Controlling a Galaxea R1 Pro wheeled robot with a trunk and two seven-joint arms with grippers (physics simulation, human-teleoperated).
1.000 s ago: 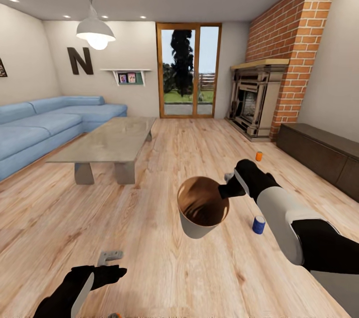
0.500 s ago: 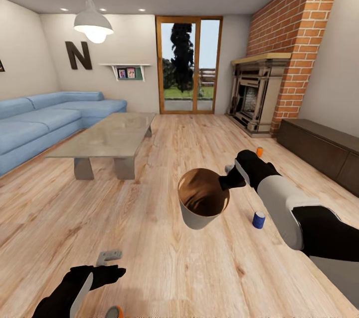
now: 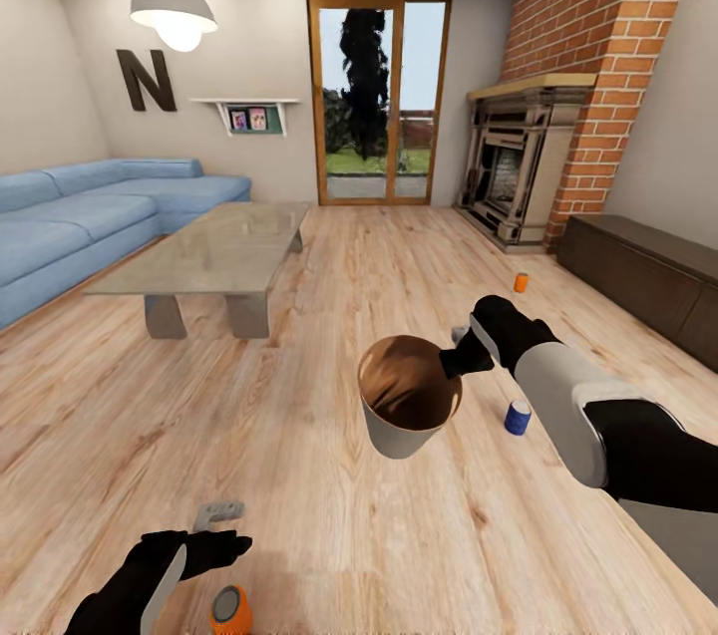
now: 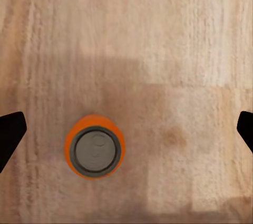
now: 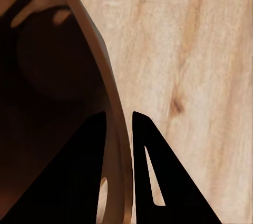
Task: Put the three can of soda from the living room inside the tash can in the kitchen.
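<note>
Nearest, on the pale wood plank floor (image 3: 299, 476): an upright orange soda can with a silver top (image 3: 229, 609), right below the left claw (image 3: 218, 513). The left wrist view looks straight down on this can (image 4: 95, 146); it stands between the two dark fingertips (image 4: 10, 132), closer to one than the other, touched by neither. Left claw is spread wide, empty. The can's long axis is vertical, in line with the claw's approach, so a straight descent with a small sideways correction looks like the next need.

Mid-floor: the right claw (image 3: 457, 363) is clenched on the thin rim of the grey tapered bin with brown inside (image 3: 409, 409), held clear of the floor, mouth tilted toward me. In the right wrist view both fingers (image 5: 147, 182) straddle the rim (image 5: 113, 129), one inside, one outside.

Just past the bin, a dark blue can (image 3: 517, 417) stands upright near the right forearm. Farther on, a second orange can (image 3: 520, 282) stands before the long dark low cabinet (image 3: 648, 281). No can in the bin that I can see.
</note>
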